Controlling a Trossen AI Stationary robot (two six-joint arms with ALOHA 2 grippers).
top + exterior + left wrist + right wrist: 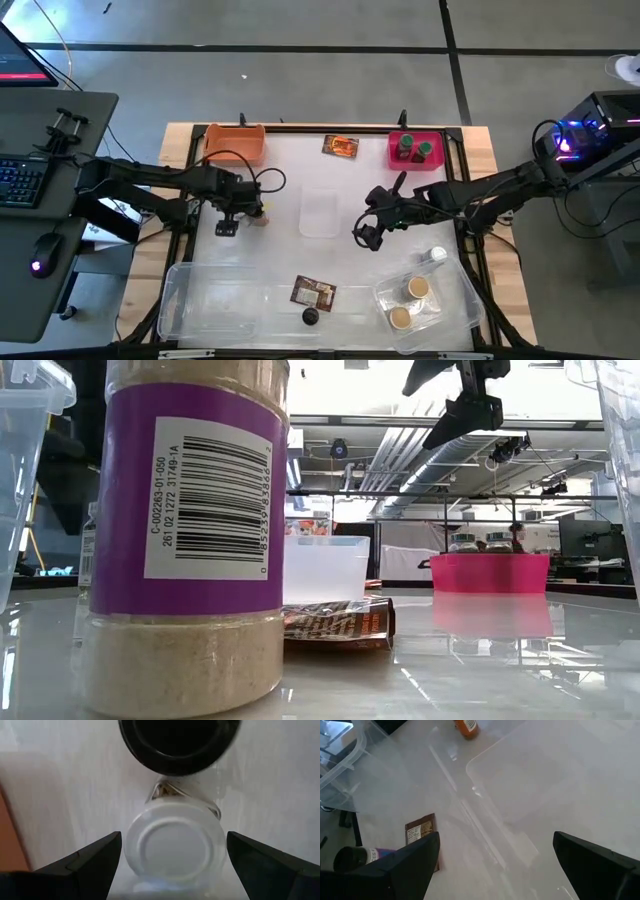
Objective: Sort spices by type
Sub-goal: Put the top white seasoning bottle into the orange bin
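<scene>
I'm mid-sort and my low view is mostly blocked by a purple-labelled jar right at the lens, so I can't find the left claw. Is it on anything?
Observer: The left wrist view shows the left claw open, with one finger on each side of a white-lidded jar. A black-lidded jar sits just beyond it.
Operator: Good. I see a claw hanging at the top of my picture. Is the right one carrying a spice?
Observer: No. The right claw is open with nothing between its fingers, above the table near its middle.
</scene>
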